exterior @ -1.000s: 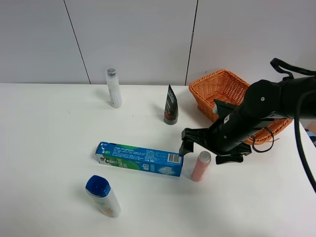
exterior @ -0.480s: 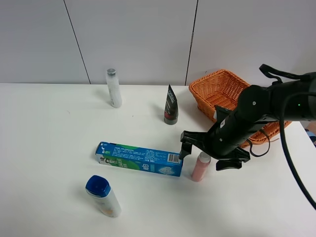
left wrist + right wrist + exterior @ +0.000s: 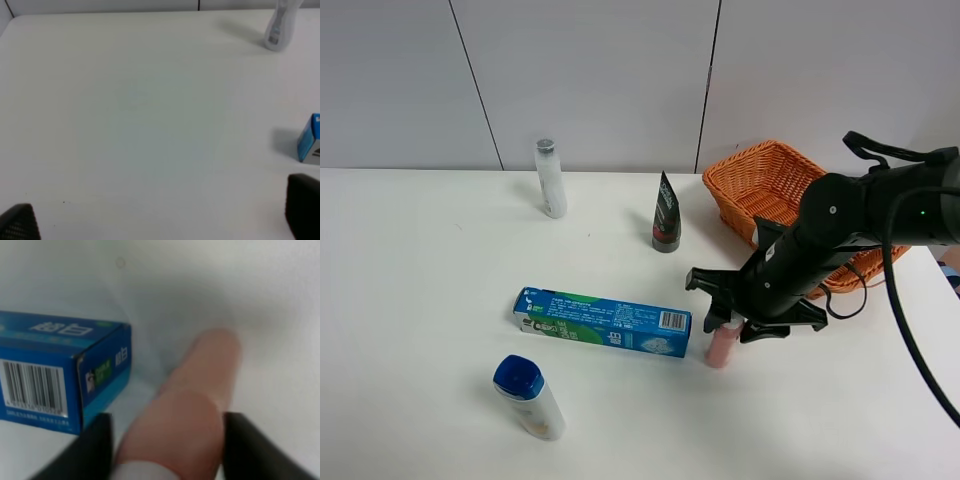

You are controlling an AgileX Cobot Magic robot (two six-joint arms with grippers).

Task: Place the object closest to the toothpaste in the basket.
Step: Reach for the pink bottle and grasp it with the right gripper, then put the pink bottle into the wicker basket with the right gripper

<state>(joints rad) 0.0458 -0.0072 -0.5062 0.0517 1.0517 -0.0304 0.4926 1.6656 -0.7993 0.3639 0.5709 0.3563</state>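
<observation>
1. Our right tool (image 3: 732, 322) sits low over the pink bottle (image 3: 722, 346), with one jaw on either side of its capped end. The jaws are close against its sides, but we cannot tell whether they press it.
2. The pink bottle rests on the white surface (image 3: 440, 260), just beside the end of the blue toothpaste box (image 3: 603, 322) and apart from the orange basket (image 3: 745, 190).
3. Our left tool (image 3: 160, 222) hangs above the surface with its jaws wide apart.

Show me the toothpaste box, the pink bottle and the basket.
toothpaste box (image 3: 603, 323): exterior high view, middle of its top face.
pink bottle (image 3: 722, 347): exterior high view, its lower body.
basket (image 3: 740, 161): exterior high view, its left rim.
</observation>
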